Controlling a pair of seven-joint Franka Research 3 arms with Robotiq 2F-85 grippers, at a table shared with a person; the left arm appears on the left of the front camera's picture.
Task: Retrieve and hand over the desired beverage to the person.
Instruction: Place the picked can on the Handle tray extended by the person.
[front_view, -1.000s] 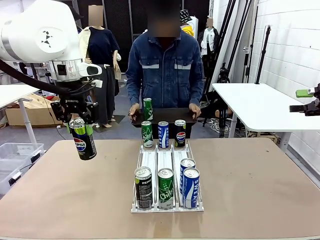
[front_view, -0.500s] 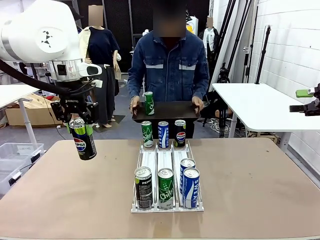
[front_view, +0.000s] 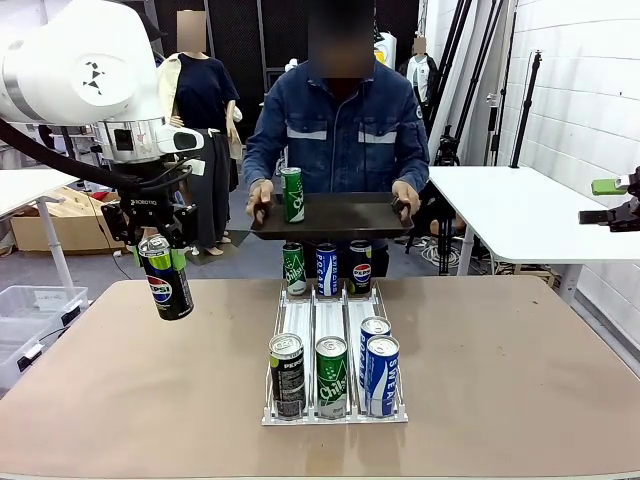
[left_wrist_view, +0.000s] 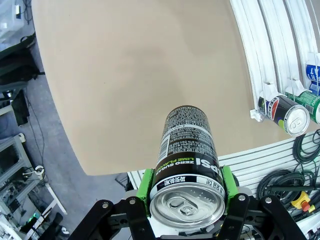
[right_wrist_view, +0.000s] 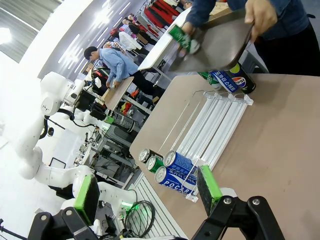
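My left gripper (front_view: 160, 262) hangs above the table's left side, shut on a black Pepsi can (front_view: 168, 285) that it holds upright. In the left wrist view the green pads (left_wrist_view: 146, 185) clamp this Pepsi can (left_wrist_view: 187, 145) near its top. The person (front_view: 335, 140) in a denim jacket stands at the far edge, holding a dark tray (front_view: 340, 215) level with both hands. One green can (front_view: 291, 194) stands on the tray. At the right edge my right gripper (front_view: 612, 200) is open and empty. Its fingers (right_wrist_view: 207, 187) stand wide apart in the right wrist view.
A white rack (front_view: 330, 325) at the table's middle holds three cans at its far end and several at its near end. A white side table (front_view: 520, 210) stands to the right. A clear plastic bin (front_view: 30, 310) sits on the floor at left.
The person has lifted the tray with the green can higher and brought it over the table's far edge. My left gripper and the Pepsi can have not moved.
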